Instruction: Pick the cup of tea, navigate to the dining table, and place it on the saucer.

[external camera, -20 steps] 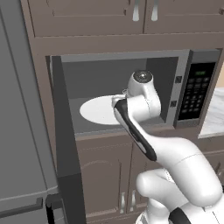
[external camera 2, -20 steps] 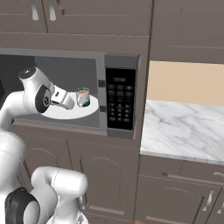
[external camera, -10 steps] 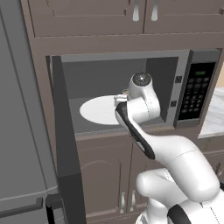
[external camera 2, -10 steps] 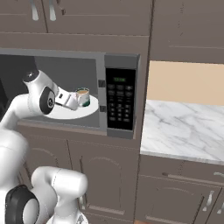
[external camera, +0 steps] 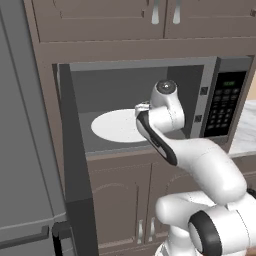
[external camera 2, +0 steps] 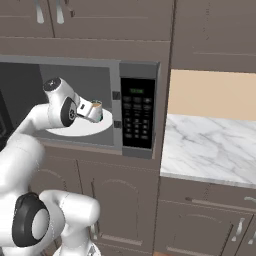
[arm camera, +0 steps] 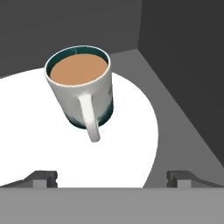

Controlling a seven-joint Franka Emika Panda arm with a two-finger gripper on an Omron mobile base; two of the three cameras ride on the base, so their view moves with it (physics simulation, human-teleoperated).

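Note:
The cup of tea stands upright on the round white microwave plate, inside the open microwave. It is a white mug with a dark green base band and rim, full of brown tea, and its handle points toward the hand. My gripper is open a short way in front of the cup, with one fingertip to each side and nothing between them. In the right base view the gripper reaches into the oven right next to the cup. The dining table and the saucer are out of view.
The microwave door hangs open to the left, beside a grey fridge. The control panel bounds the cavity on the right. The cavity's side wall stands close to the cup. A marble counter lies to the right.
The hand has pushed deeper into the microwave and closer to the cup. The jaws stay wide open and the cup has not moved.

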